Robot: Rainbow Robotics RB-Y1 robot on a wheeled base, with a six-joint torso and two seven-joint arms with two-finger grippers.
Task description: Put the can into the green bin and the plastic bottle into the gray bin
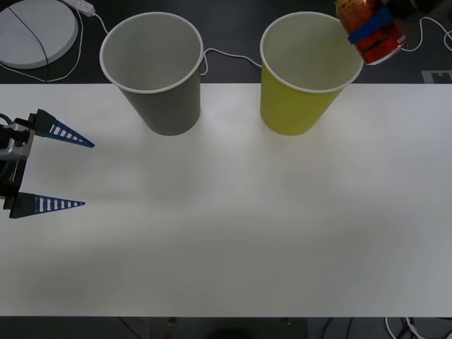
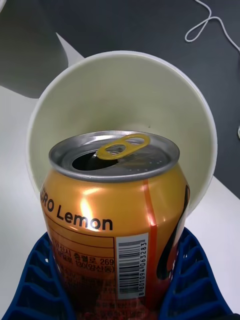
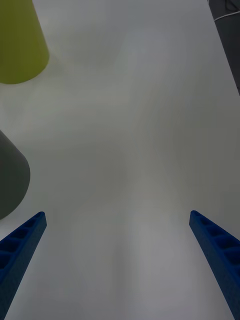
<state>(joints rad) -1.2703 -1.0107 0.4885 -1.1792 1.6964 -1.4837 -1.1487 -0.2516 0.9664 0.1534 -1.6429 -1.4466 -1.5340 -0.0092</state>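
On a white counter (image 1: 233, 233), the right gripper (image 1: 378, 32), jaws clamped on the small orange-red drink can (image 2: 112, 200), holds it above the yellow-green paper cup (image 1: 304, 78) at the far edge, not yet released. Beside it stands the gray paper cup (image 1: 155, 70). The left gripper (image 1: 83, 173) waits at the counter's left edge, jaws apart.

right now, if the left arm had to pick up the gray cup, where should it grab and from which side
Probably the mid wall of the gray bin, coming level from the robot's left, where the left gripper already hangs open over the table. The cup stands upright and tapers downward, so a lower grip is narrower. The green bin stands on its other side; the right gripper holds the can there.
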